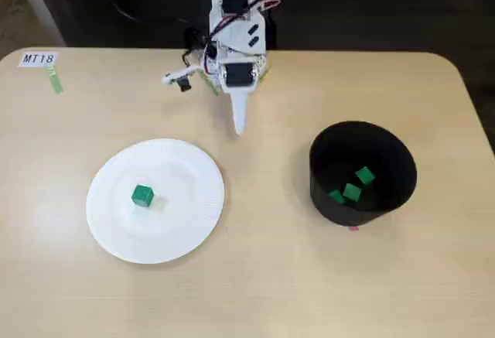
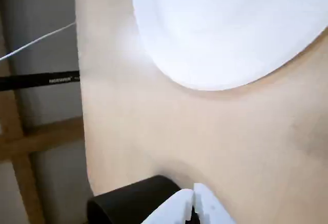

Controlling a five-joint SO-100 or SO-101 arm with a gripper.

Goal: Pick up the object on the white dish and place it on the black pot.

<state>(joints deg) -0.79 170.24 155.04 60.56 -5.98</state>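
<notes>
A small green cube [image 1: 141, 195] sits left of centre on the white paper plate [image 1: 186, 214]. The black pot [image 1: 329, 191] stands to the right and holds three like green cubes [image 1: 352, 192]. My white gripper [image 1: 239, 125] hangs at the back middle of the table, between plate and pot, its fingers together and empty. In the wrist view the plate [image 2: 225, 34] fills the top, the pot [image 2: 128, 203] shows at the bottom, and the fingertips [image 2: 192, 199] meet. The cube is out of that view.
A label reading MT18 [image 1: 38, 59] with green tape [image 1: 55, 83] lies at the table's back left corner. The beige table's edge [image 2: 82, 131] runs down the left of the wrist view.
</notes>
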